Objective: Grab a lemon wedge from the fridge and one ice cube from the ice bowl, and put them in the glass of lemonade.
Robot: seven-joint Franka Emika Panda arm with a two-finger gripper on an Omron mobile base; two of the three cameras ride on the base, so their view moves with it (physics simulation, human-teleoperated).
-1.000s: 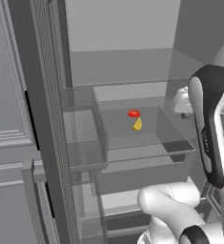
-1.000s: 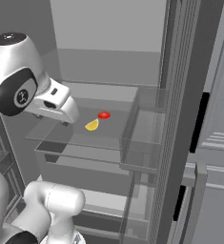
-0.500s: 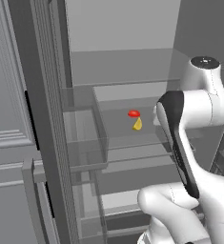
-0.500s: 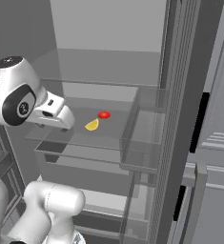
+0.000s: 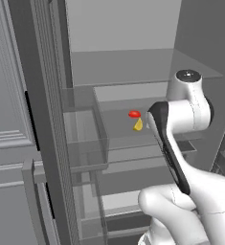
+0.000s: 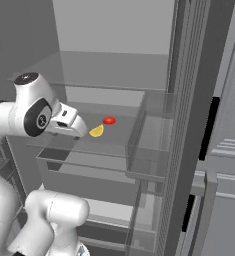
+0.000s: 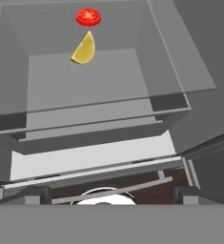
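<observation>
**A:** Where was your tool (image 6: 81, 131) just then?

**B:** It was inside the open fridge (image 6: 189, 100), low over the clear shelf (image 6: 114, 142). You could see it best from the right base camera, at the end of the white arm (image 5: 181, 115).

**A:** Was it holding anything?

**B:** No. Its two fingers were spread wide apart and nothing sat between them.

**A:** And where was the lemon wedge (image 6: 96, 131)?

**B:** It lay on the shelf just in front of your tool, very near but not touching it. In the hand camera the lemon wedge (image 7: 84, 49) sat straight ahead, up near the top of the picture.

**A:** What was that red thing?

**B:** A little red round piece (image 6: 109, 120) lay just past the wedge, farther back from your tool. The two were close together. I could not tell if they touched.

**A:** Anything else near your tool?

**B:** A clear bin (image 6: 149, 145) hung on the fridge door (image 6: 199, 130), off to the side past the wedge. Under your tool there was a clear drawer (image 7: 94, 138), seen from the hand camera.
</observation>
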